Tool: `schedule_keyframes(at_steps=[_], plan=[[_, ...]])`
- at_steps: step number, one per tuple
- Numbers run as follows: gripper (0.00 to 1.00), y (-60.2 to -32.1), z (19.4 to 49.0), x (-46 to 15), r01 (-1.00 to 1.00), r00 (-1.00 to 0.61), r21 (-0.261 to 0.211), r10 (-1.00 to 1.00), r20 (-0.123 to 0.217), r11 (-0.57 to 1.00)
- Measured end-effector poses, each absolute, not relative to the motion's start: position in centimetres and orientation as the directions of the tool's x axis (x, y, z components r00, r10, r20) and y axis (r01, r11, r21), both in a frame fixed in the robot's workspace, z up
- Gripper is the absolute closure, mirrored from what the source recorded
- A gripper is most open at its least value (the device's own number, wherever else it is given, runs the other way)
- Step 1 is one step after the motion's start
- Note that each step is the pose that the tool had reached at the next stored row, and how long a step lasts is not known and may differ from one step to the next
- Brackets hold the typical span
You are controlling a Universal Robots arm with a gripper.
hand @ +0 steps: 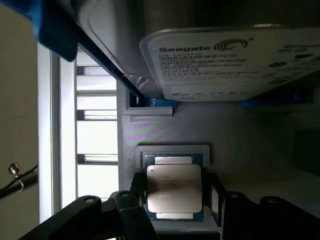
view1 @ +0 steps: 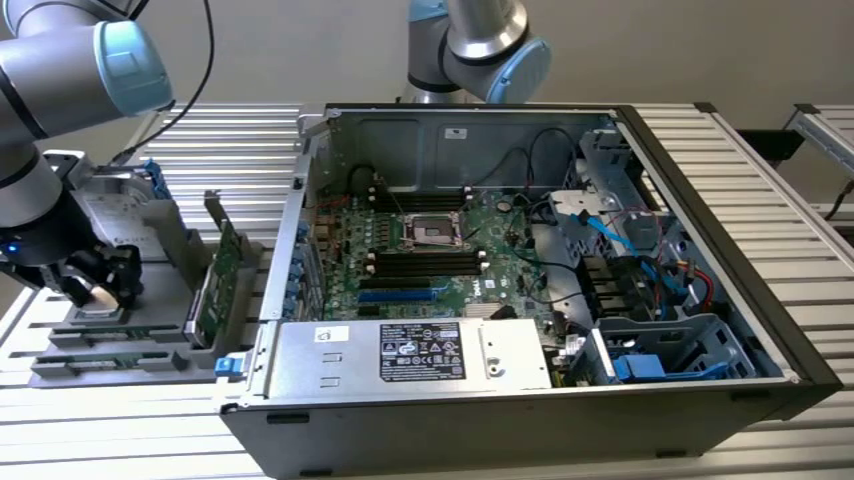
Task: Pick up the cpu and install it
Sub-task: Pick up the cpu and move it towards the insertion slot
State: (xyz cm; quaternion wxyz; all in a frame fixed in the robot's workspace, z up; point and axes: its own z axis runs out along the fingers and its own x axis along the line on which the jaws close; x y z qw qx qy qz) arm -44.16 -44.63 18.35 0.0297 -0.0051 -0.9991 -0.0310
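Note:
The cpu (hand: 173,187), a small flat square chip with a dull silver top, lies in a grey recess of the parts tray (hand: 170,127). My gripper (hand: 175,200) is lowered over it, open, with one black finger (hand: 137,197) on each side of the chip and only a narrow gap to its edges. In the exterior view the gripper (view1: 96,292) stands over the cpu (view1: 94,297) on the grey tray (view1: 107,360) at the exterior view's left. The motherboard's socket (view1: 430,228) sits inside the open computer case (view1: 694,330).
A silver hard drive (hand: 225,55) with a white label and blue bracket sits just beyond the chip on the tray. Upright green card boards (view1: 220,270) stand between the tray and the case. A second arm (view1: 481,50) stands behind the case. Cables and a power supply (view1: 414,355) crowd the case.

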Motion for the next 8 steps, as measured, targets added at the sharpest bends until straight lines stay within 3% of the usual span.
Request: schedule_keyframes(at_steps=[1, 8], plan=[[0.45, -44.63, 18.35, -44.15, 0.012, -0.998, 0.062, 0.008, 0.06, 0.998], [0.45, -44.62, 18.45, -44.15, 0.012, -0.998, 0.062, 0.008, 0.059, 0.998]])
